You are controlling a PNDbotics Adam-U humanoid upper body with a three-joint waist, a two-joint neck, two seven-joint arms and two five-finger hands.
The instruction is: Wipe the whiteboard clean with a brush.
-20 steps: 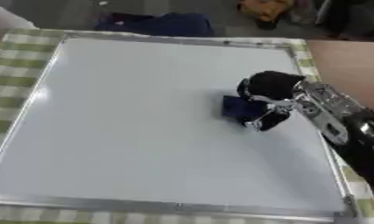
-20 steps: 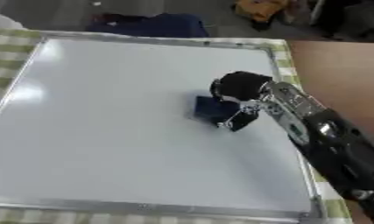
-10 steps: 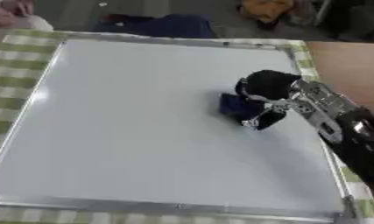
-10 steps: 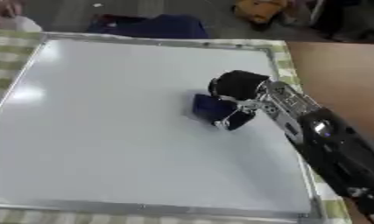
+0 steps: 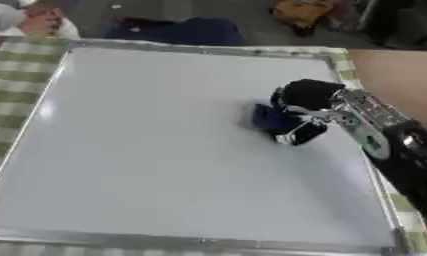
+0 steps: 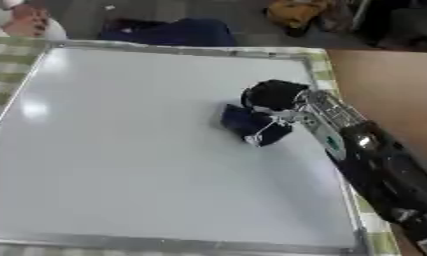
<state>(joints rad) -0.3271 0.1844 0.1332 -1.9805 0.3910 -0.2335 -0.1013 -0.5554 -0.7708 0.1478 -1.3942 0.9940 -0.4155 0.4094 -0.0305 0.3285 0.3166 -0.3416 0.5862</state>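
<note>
Brush (image 5: 273,119): dark blue block, lying on the whiteboard right of centre, in its upper half. Sits under and just left of the right hand (image 5: 306,102), touching it; blue body juts out leftward past the fingers.

Right hand: black, with silver fingers (image 6: 271,131) curled down over the brush and clamped on it. Forearm (image 6: 374,170), black with silver parts, running off to the lower right corner and crossing the board's right frame.

Whiteboard (image 5: 146,150): large, silver-framed, lying flat and slightly askew; surface blank white, no marks to be made out.

Tablecloth (image 5: 15,75): green-and-white check, showing as a strip along the board's left and right edges.

Brown surface (image 6: 383,85): plain, right of the cloth.

Dark blue bundle (image 6: 168,31): beyond the board's far edge, well apart from the brush.
</note>
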